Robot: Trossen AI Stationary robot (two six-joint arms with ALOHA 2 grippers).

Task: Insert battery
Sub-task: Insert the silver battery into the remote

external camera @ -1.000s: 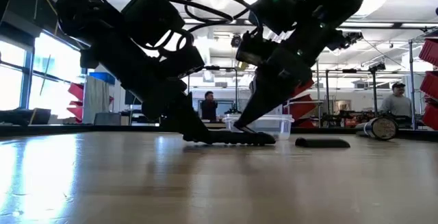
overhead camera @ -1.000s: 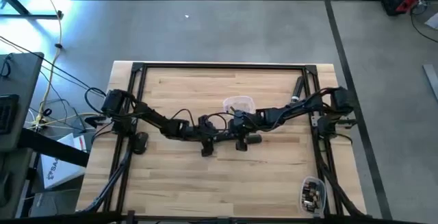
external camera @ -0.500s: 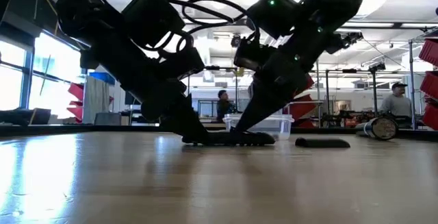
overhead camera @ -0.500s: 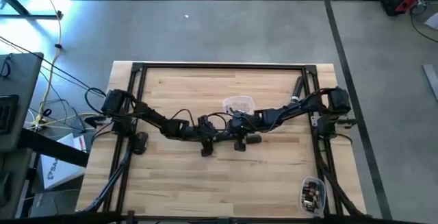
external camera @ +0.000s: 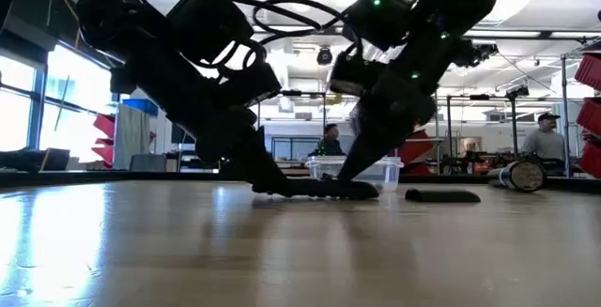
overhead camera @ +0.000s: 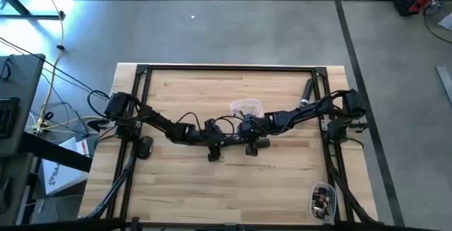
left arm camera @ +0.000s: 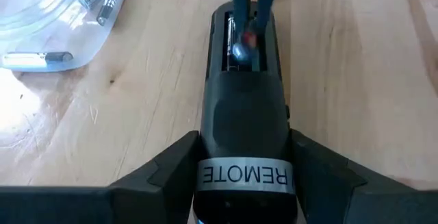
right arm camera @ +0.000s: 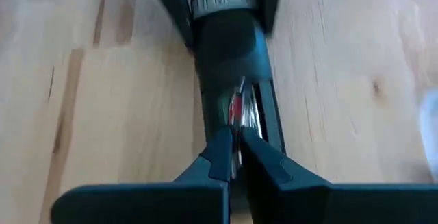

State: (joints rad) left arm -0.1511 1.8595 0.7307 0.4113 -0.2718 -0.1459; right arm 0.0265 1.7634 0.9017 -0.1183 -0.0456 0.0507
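Right end effector (right arm camera: 236, 157), fingers pinched on a small silver battery (left arm camera: 241, 48), sits directly over the open compartment of the long black remote (left arm camera: 245, 121). The remote lies flat mid-bench, its long axis running between the two arms. Left end effector (left arm camera: 245, 176) clamps its labelled end.

The remote (left arm camera: 243, 125) is matt black plastic, smooth on its back, with a white paper-like label near the left gripper (left arm camera: 243, 183) clamped around it. In its open bay just past the gripper lies a shiny metal-ended battery (left arm camera: 241, 46), pinched by the right gripper (right arm camera: 235, 157), whose fingers look like dull dark plastic. Beneath the remote, the table (left arm camera: 356, 80) is pale wood with visible grain and a light sheen. Beside the remote's far end sits a clear glossy plastic tub (left arm camera: 61, 18).
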